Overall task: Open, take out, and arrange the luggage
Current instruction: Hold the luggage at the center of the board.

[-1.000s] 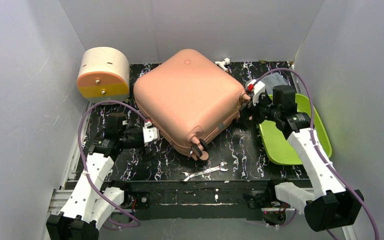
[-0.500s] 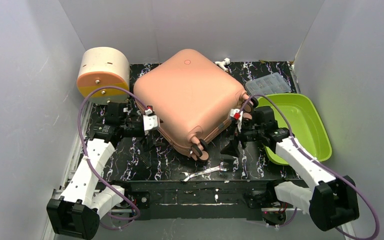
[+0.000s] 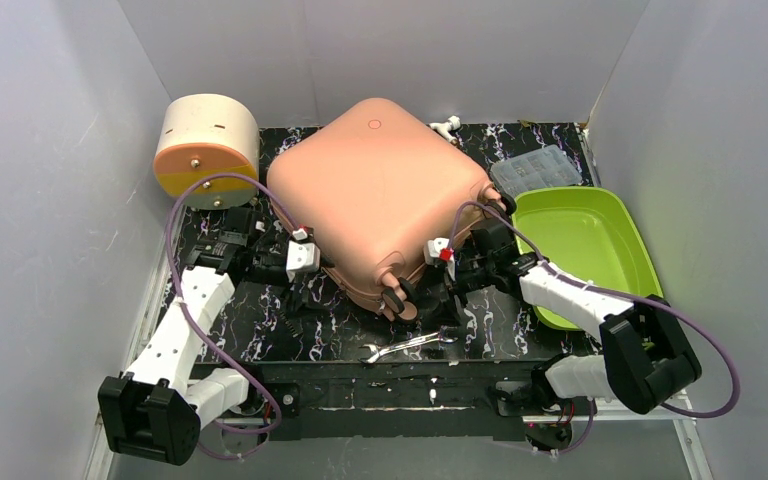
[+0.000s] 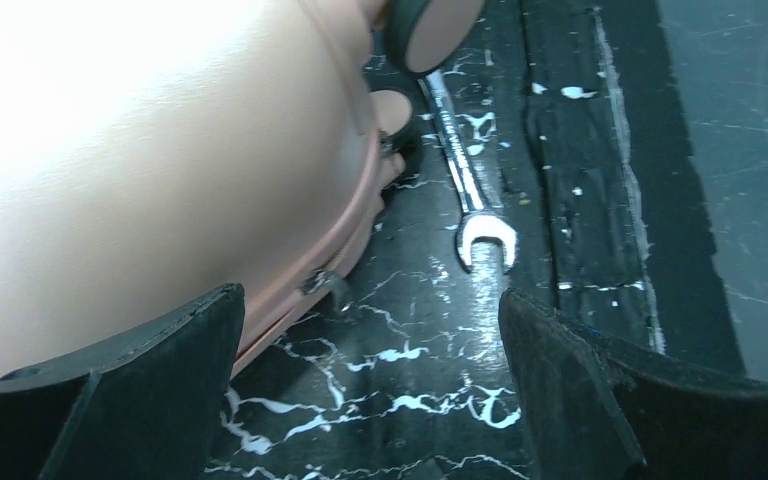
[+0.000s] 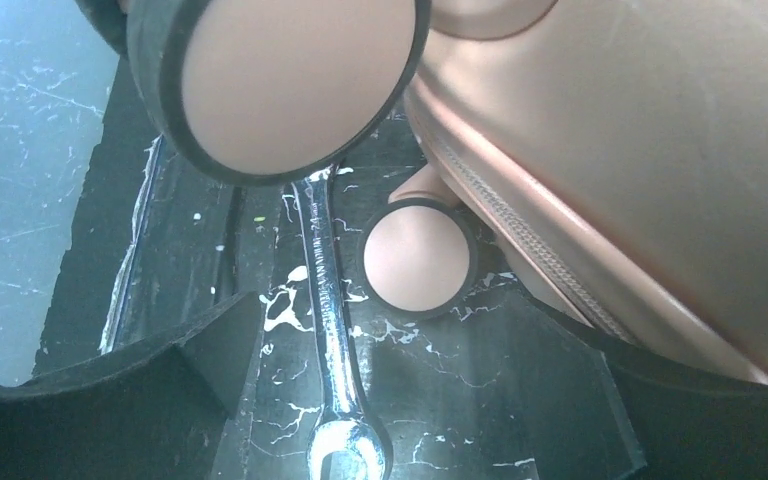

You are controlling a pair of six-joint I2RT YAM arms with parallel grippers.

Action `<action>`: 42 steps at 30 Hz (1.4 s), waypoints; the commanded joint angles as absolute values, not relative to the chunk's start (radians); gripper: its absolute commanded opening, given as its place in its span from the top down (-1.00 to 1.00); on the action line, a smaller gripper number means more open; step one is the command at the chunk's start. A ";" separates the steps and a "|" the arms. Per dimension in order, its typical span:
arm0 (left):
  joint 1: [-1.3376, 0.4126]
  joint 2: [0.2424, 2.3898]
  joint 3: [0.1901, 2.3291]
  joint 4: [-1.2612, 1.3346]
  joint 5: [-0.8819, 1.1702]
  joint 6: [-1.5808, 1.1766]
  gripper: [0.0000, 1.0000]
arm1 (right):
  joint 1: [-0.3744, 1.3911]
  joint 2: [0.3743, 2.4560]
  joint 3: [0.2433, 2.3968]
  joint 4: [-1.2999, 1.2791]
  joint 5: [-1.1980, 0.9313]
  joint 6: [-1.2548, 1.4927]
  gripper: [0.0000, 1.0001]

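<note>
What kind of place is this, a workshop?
Most likely a robot test booth: plain white walls box in a black table, a left arm and right arm are bolted at its edge, with a suitcase and wrench as props.

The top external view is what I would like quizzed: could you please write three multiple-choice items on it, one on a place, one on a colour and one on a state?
1. Where does the wrench lie relative to the luggage?
A) on top of it
B) in front of it, on its near side
C) behind it, by the back wall

2. What colour is the tray to the right of the luggage?
A) blue
B) red
C) lime green

3. What state is the luggage in?
A) closed, lying flat
B) open, lining showing
C) standing upright on its wheels

Answers:
1 B: the wrench lies just nearer than the luggage's wheels.
2 C: its whole basin is lime green.
3 A: the shell's broad side faces up and the seam is shut.
</note>
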State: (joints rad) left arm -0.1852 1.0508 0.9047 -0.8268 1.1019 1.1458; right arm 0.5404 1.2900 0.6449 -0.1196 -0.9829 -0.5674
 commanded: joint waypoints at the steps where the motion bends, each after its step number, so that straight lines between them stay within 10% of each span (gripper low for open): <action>1: -0.218 1.067 0.869 -0.984 1.190 1.285 -0.97 | 0.554 1.362 0.673 -0.018 -0.940 -0.598 -1.00; 26: -0.306 1.241 0.775 -0.446 0.993 0.934 -0.96 | 0.325 1.580 0.822 0.344 -0.760 -0.337 -1.00; 42: -0.429 1.338 0.768 -0.573 1.289 1.054 -0.96 | 0.385 1.419 0.641 0.261 -1.178 -0.368 -1.00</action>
